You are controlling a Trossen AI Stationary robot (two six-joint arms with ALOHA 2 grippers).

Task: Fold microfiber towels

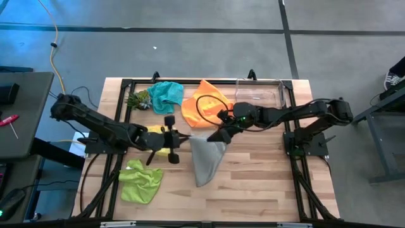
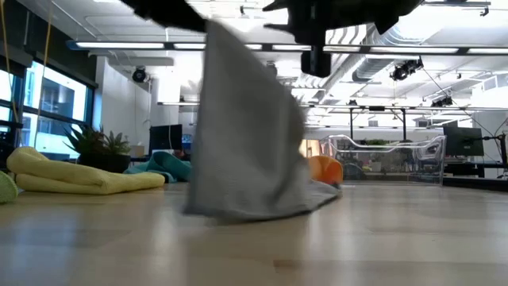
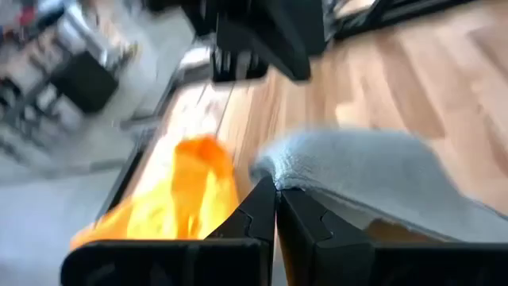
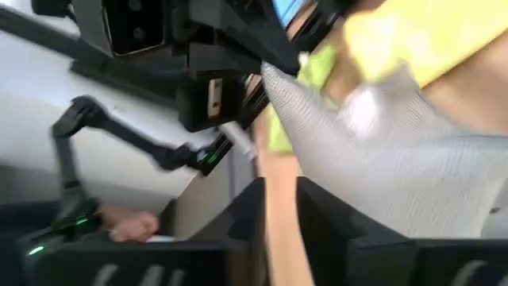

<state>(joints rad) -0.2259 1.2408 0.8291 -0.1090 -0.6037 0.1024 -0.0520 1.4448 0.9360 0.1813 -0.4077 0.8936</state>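
Grey towel (image 1: 205, 158) hangs lifted at table centre, left gripper (image 1: 185, 139) at nine o'clock, right gripper (image 1: 218, 135) at two, only the left jaws apparently clamping a corner; pulling could slip it free.

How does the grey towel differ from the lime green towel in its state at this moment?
The grey towel is lifted at its top edge by the left tool alone, hanging with its lower end on the table; the lime green towel lies crumpled on the table, touched by neither tool. The grey one sits centrally, the lime one near the left front corner. Both are unfolded.
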